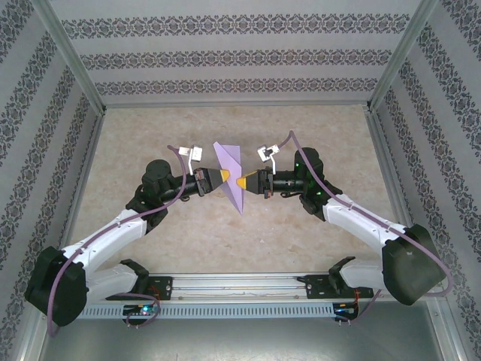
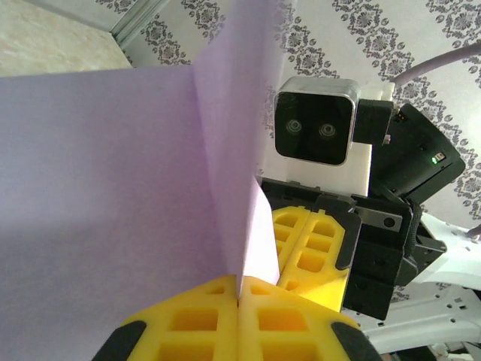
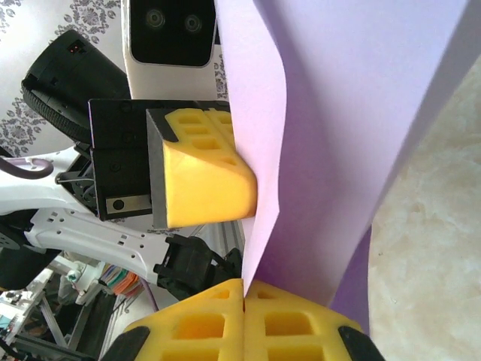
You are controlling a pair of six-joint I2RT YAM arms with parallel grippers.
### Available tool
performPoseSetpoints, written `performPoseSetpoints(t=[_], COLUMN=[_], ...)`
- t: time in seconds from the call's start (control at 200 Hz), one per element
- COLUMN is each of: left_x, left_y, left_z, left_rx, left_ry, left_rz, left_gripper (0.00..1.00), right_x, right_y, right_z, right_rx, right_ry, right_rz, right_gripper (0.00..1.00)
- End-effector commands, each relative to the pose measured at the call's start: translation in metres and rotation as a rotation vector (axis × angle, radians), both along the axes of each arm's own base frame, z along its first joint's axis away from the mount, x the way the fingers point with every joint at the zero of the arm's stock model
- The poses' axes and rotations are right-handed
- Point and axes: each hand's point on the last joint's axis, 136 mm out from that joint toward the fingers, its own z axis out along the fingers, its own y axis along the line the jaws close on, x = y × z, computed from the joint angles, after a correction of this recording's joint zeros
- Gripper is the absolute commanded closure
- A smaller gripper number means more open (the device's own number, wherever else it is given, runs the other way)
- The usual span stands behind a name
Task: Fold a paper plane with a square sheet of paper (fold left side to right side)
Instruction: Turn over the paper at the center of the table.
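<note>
The lilac sheet of paper (image 1: 228, 167) is held up above the middle of the table. It is folded into a pointed shape, with its tip toward the near edge. My left gripper (image 1: 225, 179) is shut on it from the left and my right gripper (image 1: 240, 182) from the right, their yellow tips almost meeting. In the left wrist view the paper (image 2: 113, 188) rises from my shut left gripper (image 2: 239, 289), and the right gripper's fingers (image 2: 308, 241) sit just behind the sheet. The right wrist view shows the paper (image 3: 338, 113) pinched in my right gripper (image 3: 244, 289), beside the left gripper's fingers (image 3: 203, 173).
The beige tabletop (image 1: 150, 135) is bounded by patterned walls at the back and sides. A metal rail (image 1: 240, 284) with the arm bases runs along the near edge. Purple cables loop by each wrist.
</note>
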Motion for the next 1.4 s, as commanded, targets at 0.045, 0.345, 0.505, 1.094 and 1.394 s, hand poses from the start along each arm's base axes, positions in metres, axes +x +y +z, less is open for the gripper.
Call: performPoseSetpoints(t=[0.045,0.345,0.505,1.094,1.394], left_x=[-0.001,-0.002,-0.003,-0.004,-0.002], left_y=[-0.001,-0.002,-0.003,-0.011,-0.014], left_z=[0.021,0.022,0.022,0.018,0.014], left_rx=[-0.027,-0.039,-0.040,-0.043,-0.048], left_ry=[-0.075,-0.081,-0.083,-0.054,-0.040], left_rz=[0.012,0.011,0.008,-0.016,-0.022], left_gripper=[0.99,0.99,0.99,0.99,0.96], right_x=[0.004,0.015,0.010,0.003,0.006], right_y=[-0.003,-0.049,-0.052,-0.001,0.000], right_z=[0.025,0.015,-0.010,0.000,0.003], right_rx=[0.046,0.000,-0.032,-0.015,-0.015], right_ry=[-0.062,-0.043,0.047,0.052,0.047], right_rz=[-0.025,-0.244,-0.258,-0.107,-0.120], right_gripper=[0.87,0.43,0.26,0.39,0.63])
